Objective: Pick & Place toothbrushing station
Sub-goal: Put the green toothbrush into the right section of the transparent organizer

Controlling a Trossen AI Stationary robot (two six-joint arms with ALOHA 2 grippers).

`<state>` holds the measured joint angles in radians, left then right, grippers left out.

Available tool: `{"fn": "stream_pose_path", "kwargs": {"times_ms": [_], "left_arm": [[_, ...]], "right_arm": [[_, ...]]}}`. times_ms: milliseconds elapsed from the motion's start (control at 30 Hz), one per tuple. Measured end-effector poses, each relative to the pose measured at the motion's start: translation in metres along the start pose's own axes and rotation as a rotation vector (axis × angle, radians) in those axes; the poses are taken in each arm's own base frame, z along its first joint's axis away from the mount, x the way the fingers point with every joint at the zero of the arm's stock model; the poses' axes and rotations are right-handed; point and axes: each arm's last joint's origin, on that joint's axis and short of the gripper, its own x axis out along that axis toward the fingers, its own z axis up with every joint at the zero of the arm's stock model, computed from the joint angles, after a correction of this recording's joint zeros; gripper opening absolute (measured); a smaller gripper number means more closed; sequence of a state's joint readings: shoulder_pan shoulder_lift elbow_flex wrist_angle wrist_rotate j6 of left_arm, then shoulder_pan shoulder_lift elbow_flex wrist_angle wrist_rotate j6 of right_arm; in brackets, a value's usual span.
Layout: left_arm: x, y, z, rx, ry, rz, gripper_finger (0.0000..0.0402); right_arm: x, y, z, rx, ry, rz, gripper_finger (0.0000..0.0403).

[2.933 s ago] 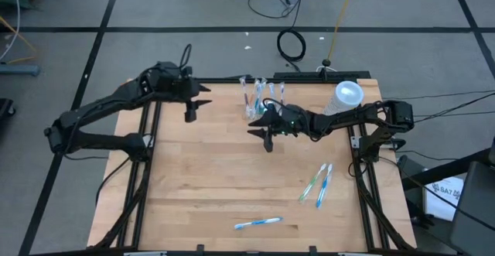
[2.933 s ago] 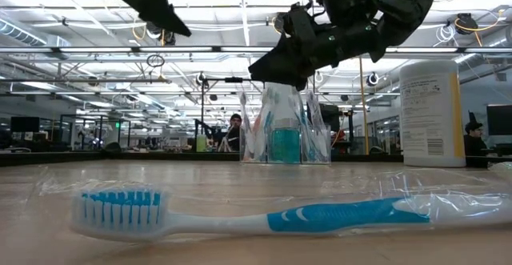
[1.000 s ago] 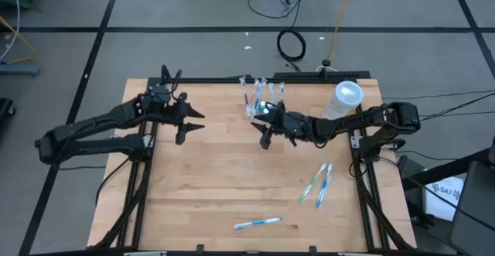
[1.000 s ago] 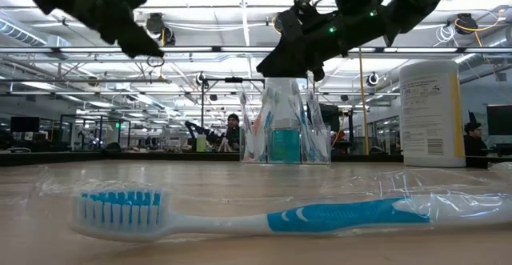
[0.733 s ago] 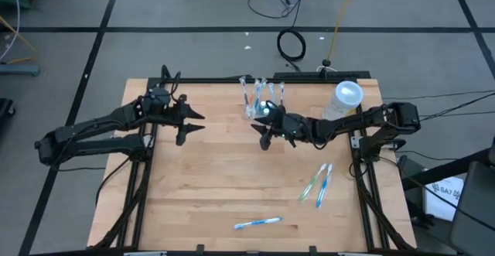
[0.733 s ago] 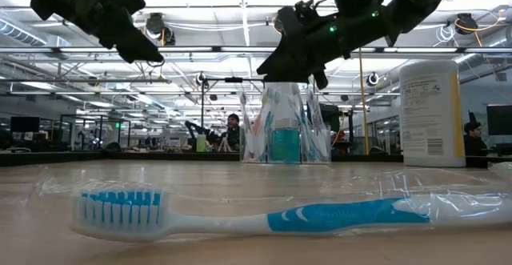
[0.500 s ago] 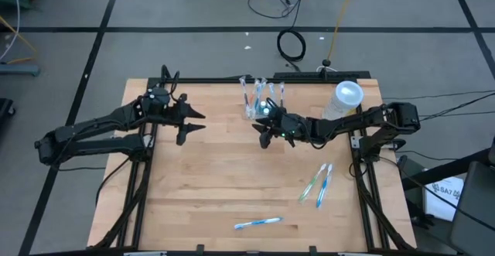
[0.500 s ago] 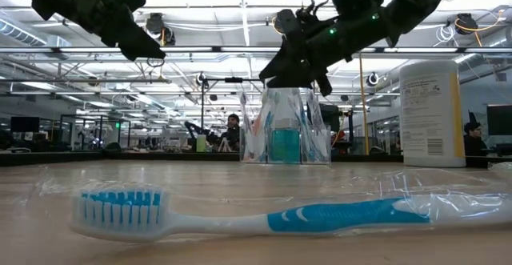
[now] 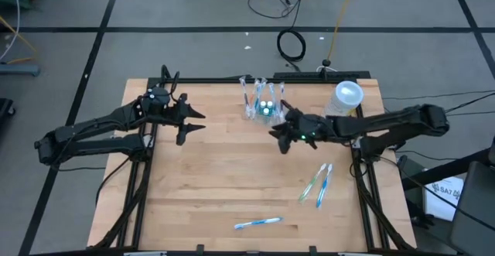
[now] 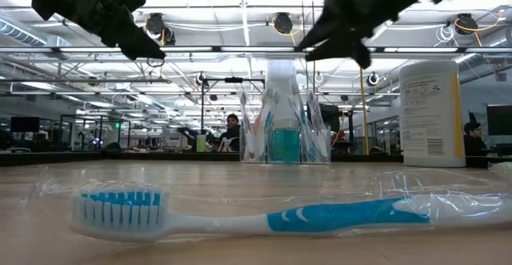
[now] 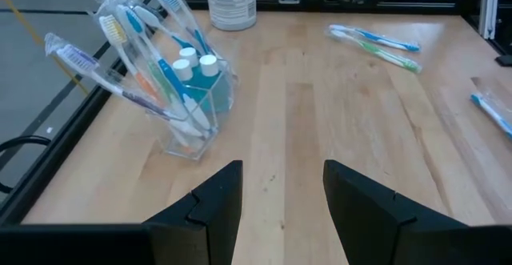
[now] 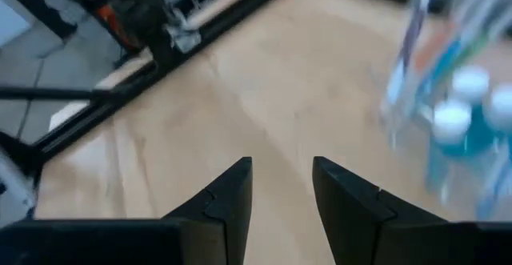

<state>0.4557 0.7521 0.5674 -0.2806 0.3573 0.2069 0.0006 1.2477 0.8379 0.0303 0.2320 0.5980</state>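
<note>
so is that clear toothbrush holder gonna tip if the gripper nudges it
Probably: the toothbrushing station looks top-heavy, its wrapped brushes fanning out above a small base. Its smooth clear walls may be slippery. The small bottles inside may steady it slightly.

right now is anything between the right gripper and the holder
Nothing visible. The right gripper, open and empty, hangs just beside the holder, with only bare table between them. The loose toothbrushes lie well off to the side.

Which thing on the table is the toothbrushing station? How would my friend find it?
Look at the far edge of the wooden table, near the middle. The toothbrushing station stands there, to the left of the tall whitish cylinder. It is the small clear holder with wrapped toothbrushes sticking up and blue white-capped bottles inside, while the other toothbrushes lie flat.
</note>
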Motion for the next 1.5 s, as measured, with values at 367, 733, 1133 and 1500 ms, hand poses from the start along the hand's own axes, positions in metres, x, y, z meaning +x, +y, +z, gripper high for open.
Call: {"fn": "stream_pose_path", "kwargs": {"times_ms": [367,733,1133,1500], "left_arm": [[0.0,0.0,-0.001,-0.021,0.006,0.0,0.0182],[0.0,0.002,0.0,-0.022,0.01,0.059,0.0182],[0.0,0.002,0.0,-0.01,0.013,0.071,0.0182],[0.0,0.002,0.0,-0.003,0.007,0.072,0.0182]], "right_arm": [[-0.032,0.026,-0.049,0.359,0.343,-0.035,0.0128],[-0.066,0.04,-0.097,0.678,0.557,-0.284,0.0128],[-0.08,0.001,-0.141,0.874,0.663,-0.729,0.0128],[-0.069,-0.033,-0.175,0.94,0.641,-0.69,0.0127]]}}
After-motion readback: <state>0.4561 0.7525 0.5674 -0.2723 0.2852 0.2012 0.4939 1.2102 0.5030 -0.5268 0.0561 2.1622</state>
